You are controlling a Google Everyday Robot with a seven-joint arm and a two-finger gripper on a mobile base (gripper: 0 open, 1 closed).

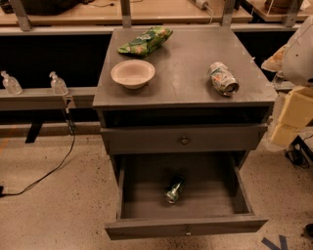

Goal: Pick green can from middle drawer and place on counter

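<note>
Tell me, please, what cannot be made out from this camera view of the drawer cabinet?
- End effector, camera view: pale blocks at the right edge beside the cabinet, cut off by the frame.
- Small dark green metal can, lying in the open dark grey box drawer: markings too small to read.
- Drawer's back: shadowed under the closed grey drawer front above it.
- Long pale wooden bench tops: cut off by the top edge.
</note>
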